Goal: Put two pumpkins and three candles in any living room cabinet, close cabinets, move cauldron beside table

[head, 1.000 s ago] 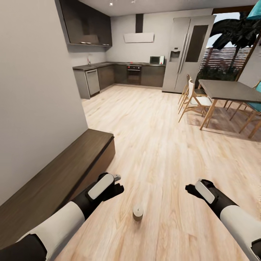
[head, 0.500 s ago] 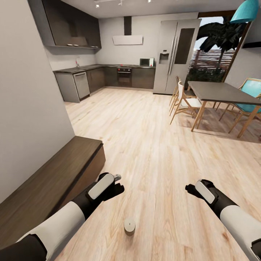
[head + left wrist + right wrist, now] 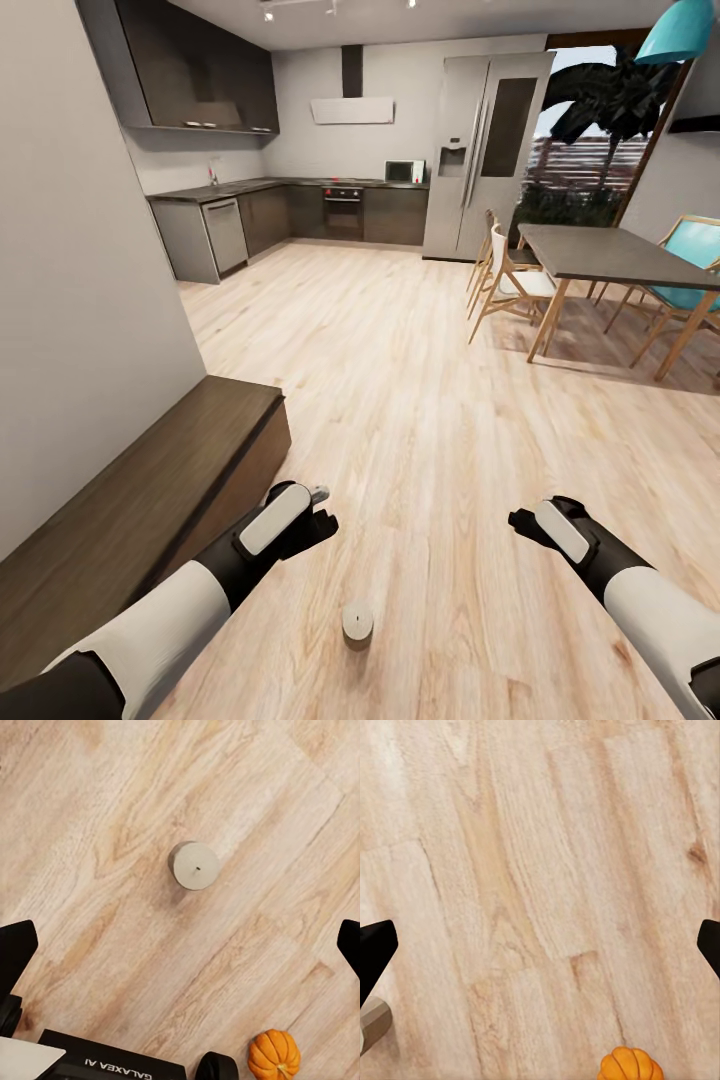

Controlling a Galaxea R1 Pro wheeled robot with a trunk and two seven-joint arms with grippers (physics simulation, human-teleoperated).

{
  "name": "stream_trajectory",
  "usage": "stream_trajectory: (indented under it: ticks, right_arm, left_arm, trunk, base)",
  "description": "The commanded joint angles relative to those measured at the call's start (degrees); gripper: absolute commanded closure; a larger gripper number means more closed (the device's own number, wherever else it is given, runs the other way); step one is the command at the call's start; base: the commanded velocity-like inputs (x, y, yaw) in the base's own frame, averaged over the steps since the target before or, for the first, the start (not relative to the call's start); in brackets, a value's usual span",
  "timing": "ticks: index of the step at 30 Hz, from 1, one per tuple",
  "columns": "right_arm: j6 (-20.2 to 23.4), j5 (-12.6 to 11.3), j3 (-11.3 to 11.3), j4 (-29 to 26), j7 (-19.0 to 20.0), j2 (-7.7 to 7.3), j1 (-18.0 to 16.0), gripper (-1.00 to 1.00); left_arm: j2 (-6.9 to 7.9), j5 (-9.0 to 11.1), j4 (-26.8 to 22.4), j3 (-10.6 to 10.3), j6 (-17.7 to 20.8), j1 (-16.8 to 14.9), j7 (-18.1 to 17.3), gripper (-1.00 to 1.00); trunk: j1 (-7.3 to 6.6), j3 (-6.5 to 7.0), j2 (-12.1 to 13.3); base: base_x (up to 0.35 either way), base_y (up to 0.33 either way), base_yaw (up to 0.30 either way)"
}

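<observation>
A short cream candle (image 3: 358, 622) stands upright on the plank floor between my two arms. The left wrist view looks straight down on the candle (image 3: 196, 865), with an orange ribbed pumpkin (image 3: 274, 1055) on the floor beside it. My left gripper (image 3: 322, 505) hangs above the candle, open (image 3: 184, 949) with nothing between its fingers. My right gripper (image 3: 520, 522) is also open (image 3: 542, 945) over bare floor, with the pumpkin (image 3: 631, 1065) and the candle's edge (image 3: 371, 1024) at its frame's border. The long low dark brown cabinet (image 3: 150, 490) runs along the wall at my left, its fronts shut.
A grey wall (image 3: 80, 300) rises behind the cabinet. Ahead lie open plank floor (image 3: 400, 380) and the grey kitchen (image 3: 300, 215) with a fridge (image 3: 480, 150). A dining table (image 3: 610, 255) with wooden chairs (image 3: 505, 285) stands at the right.
The whole view shifted between one second ago and half a second ago, so the camera moved. Since then the scene is still; both arms have shifted only very slightly.
</observation>
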Motion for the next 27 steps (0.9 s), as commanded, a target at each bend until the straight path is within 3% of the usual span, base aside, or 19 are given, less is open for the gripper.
stream_trajectory:
  ticks: [1,15,27]
  right_arm:
    - [-0.01,0.00,0.00,0.02,0.00,0.01,0.00,-1.00]
    - [-0.03,0.18,0.00,0.02,0.00,0.02,0.00,-1.00]
    - [-0.03,0.18,0.00,0.05,0.00,0.02,0.00,-1.00]
  left_arm:
    - [0.00,0.00,0.00,0.00,0.00,0.00,0.00,-1.00]
    - [0.29,0.00,0.00,0.00,-0.01,0.00,0.00,-1.00]
    - [0.27,0.00,0.00,0.03,0.01,0.00,0.00,-1.00]
  trunk:
    - [0.00,0.00,0.00]
    - [0.00,0.00,0.00]
    - [0.00,0.00,0.00]
  base:
    - [0.000,0.000,0.000]
    - [0.000,0.000,0.198]
    - [0.000,0.000,0.027]
